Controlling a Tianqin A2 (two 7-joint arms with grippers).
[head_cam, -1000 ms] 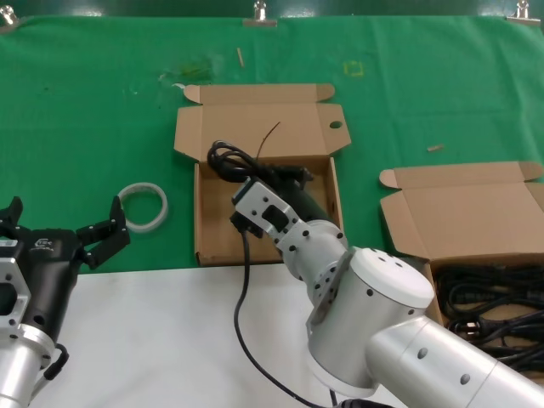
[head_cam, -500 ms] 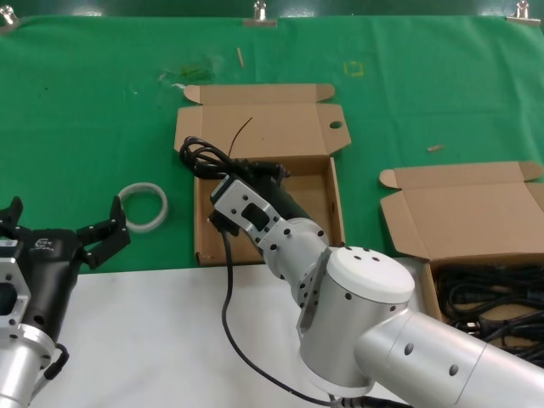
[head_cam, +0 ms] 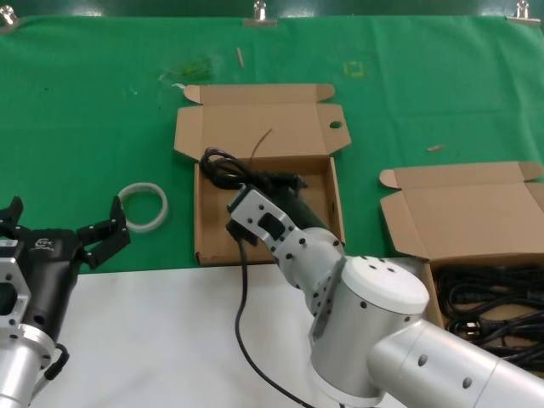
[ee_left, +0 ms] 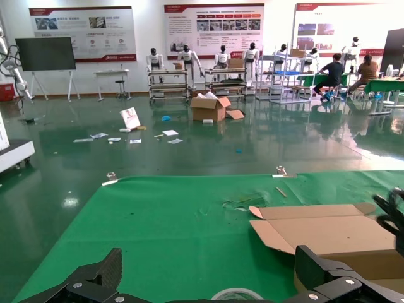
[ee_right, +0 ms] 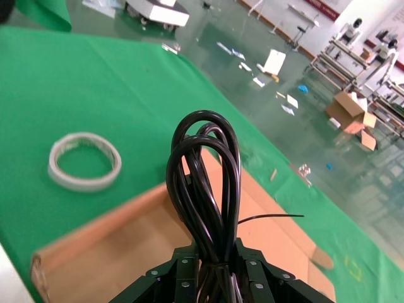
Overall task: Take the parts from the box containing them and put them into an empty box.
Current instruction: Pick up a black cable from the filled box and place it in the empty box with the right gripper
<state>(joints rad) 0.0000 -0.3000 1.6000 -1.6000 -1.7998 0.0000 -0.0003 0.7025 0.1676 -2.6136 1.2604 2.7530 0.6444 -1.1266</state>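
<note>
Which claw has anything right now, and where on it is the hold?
The right claw is shut on a power cord bundle, pinching the lower end of its loops. The left claw is open and holds nothing.

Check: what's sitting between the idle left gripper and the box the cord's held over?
In the head view, only the white ring on green cloth lies between the left gripper and the empty box.

Right arm reaches forward across the centre, wrist angled down; right tool (head_cam: pixel 274 181) is clamped on a cord (ee_right: pixel 205 189). Left arm sits low at the near left, left tool (head_cam: pixel 64 228) with fingers spread.
</note>
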